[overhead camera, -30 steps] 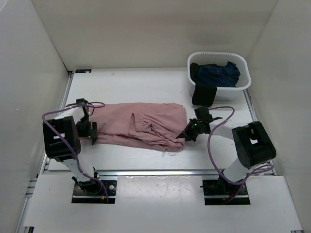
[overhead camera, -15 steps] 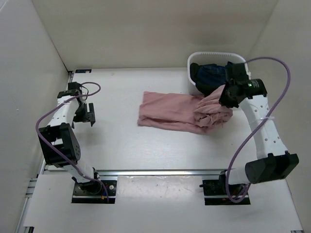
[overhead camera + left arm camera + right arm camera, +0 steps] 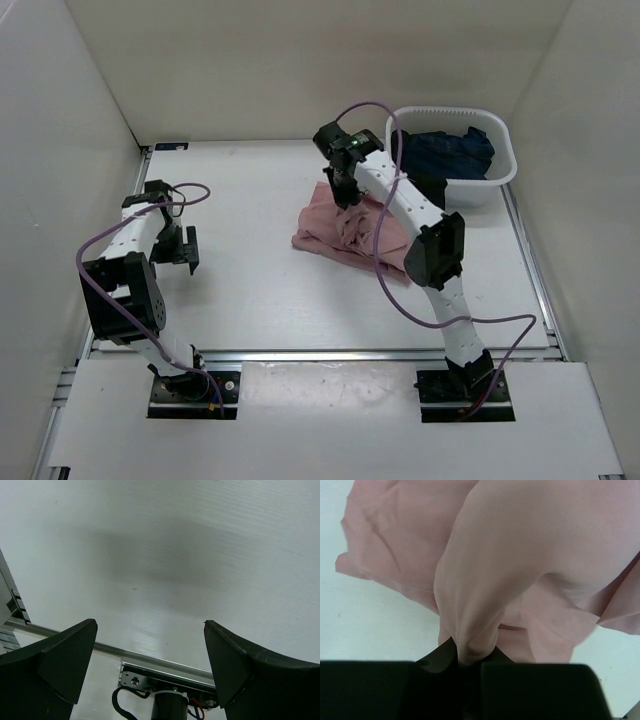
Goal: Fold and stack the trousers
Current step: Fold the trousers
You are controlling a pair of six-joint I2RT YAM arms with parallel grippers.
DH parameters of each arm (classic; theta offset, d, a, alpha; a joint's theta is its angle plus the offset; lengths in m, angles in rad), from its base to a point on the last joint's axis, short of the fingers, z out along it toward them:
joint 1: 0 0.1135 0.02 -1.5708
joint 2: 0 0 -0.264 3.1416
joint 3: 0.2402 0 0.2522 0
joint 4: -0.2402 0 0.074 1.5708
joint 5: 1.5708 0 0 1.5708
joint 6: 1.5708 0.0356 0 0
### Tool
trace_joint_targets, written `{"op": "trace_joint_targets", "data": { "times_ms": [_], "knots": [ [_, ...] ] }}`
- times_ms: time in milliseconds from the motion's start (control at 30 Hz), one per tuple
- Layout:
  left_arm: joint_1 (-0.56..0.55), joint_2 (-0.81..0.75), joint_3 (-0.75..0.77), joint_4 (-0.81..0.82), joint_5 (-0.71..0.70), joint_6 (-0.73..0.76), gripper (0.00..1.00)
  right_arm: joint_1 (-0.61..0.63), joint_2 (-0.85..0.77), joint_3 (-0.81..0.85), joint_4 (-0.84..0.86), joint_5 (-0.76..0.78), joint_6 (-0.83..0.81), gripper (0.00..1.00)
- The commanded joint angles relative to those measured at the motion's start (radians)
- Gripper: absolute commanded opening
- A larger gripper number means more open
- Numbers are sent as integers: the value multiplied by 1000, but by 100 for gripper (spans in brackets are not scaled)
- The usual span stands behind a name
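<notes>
My right gripper is pinched tight on a fold of the dusty-pink soft fabric trousers. It holds that fold up above the rest so that I can carry it across and double the cloth over itself. The trousers lie in a rumpled heap on the white table, right of the middle. They are near the white plastic basket that holds the dark navy-blue garment. My left gripper hangs with jaws wide over bare table at the left, holding nothing, well apart from the cloth. I judge it is idle. The fold looks unfinished: bunched layers, not flat.
</notes>
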Motion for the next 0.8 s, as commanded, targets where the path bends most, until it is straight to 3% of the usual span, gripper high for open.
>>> {"op": "trace_joint_targets", "data": {
  "times_ms": [0,133,333,367,400,500,600,767],
  "knots": [
    [4,-47,-17,0,5,-6,100,58,4,87,27,-131,-60,0],
    [4,-47,-17,10,5,-6,100,135,13,64,136,-175,-74,0],
    [4,-29,-17,10,5,-6,100,149,13,50,288,-270,-8,0],
    [4,-29,-17,10,5,-6,100,149,13,50,317,-280,4,7],
    [4,-29,-17,10,5,-6,100,149,27,33,333,-298,4,39],
    [4,-29,-28,10,5,-6,100,161,85,58,345,-410,4,99],
    [4,-29,-19,10,5,-6,100,233,94,116,334,-439,-41,99],
    [-32,-29,122,-32,121,-6,100,293,-100,-70,357,-285,-115,99]
  ]
}}
